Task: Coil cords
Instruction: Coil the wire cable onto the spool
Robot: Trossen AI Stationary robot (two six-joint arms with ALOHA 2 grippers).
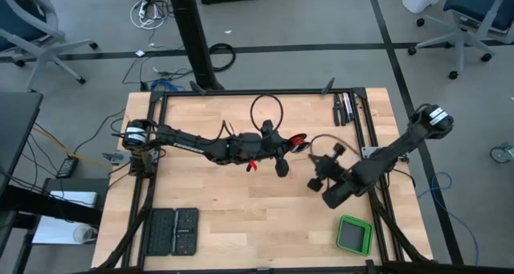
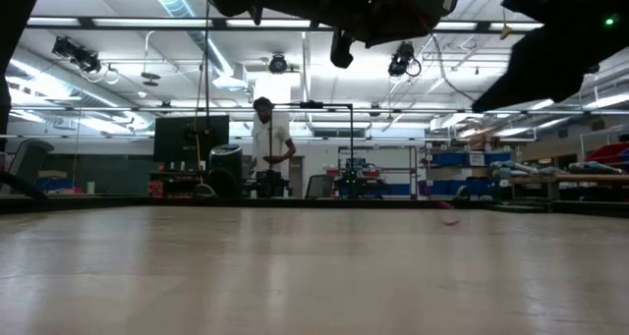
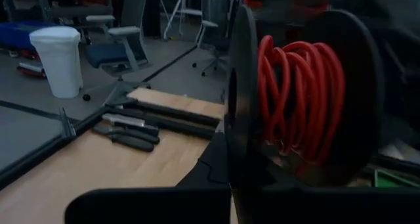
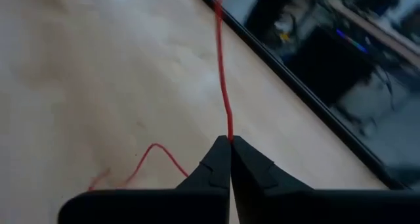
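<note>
Cord (image 3: pixel 298 99) mostly wound: many red turns on a black spool (image 3: pixel 348 73) grasped by the clenched left hand (image 3: pixel 230 175) above mid-bench (image 1: pixel 241 226). Right hand (image 4: pixel 230 152) clenched on the loose tail, which runs taut ahead; slack lies behind on the bench. Judgement: only the tail remains.

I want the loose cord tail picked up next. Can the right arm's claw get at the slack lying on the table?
Probably not yet: the right claw is shut on the red cord. The slack loop lies close by on bare table, nothing blocking it.
</note>
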